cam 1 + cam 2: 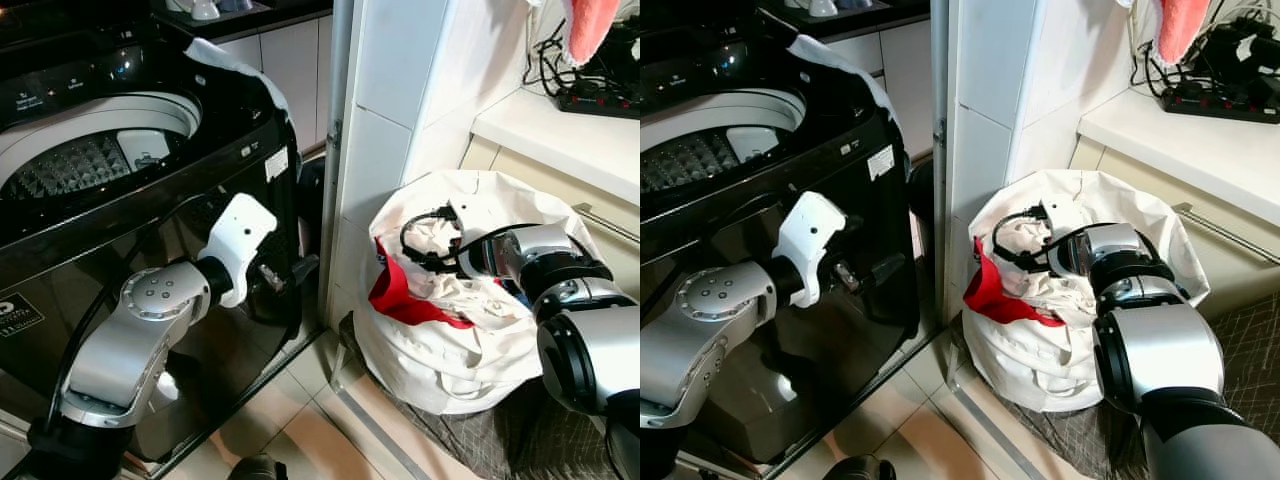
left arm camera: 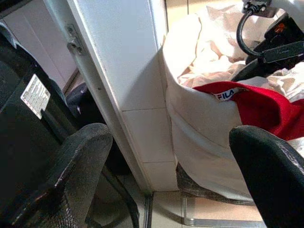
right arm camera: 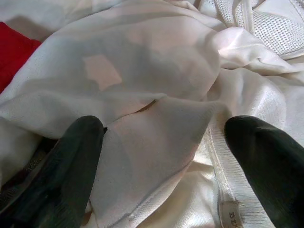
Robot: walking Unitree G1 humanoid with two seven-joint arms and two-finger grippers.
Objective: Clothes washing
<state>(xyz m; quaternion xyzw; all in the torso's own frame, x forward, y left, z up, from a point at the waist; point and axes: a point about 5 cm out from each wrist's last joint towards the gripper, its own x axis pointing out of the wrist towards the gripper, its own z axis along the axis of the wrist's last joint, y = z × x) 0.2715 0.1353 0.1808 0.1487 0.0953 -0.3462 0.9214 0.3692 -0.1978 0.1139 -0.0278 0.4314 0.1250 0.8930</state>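
Observation:
A black top-loading washing machine [image 1: 120, 150] stands at the left with its lid up and the drum [image 1: 80, 165] showing. A white cloth [image 1: 235, 65] lies over its back corner. To the right, a white laundry bag [image 1: 440, 350] on a dark seat holds white garments [image 3: 156, 71] and a red garment [image 1: 400, 300]. My right gripper [image 3: 166, 137] reaches into the bag, open, its fingers [image 3: 71, 156] spread just over the white cloth. My left gripper [image 2: 171, 147] hangs open beside the washer's front corner, holding nothing.
A white tiled pillar [image 1: 390, 120] stands between washer and bag. A counter [image 1: 560, 130] at the right carries a power strip [image 1: 600, 100], and a pink cloth [image 1: 590, 25] hangs above it. A dark seat under the bag stands on the tiled floor [image 1: 290, 420].

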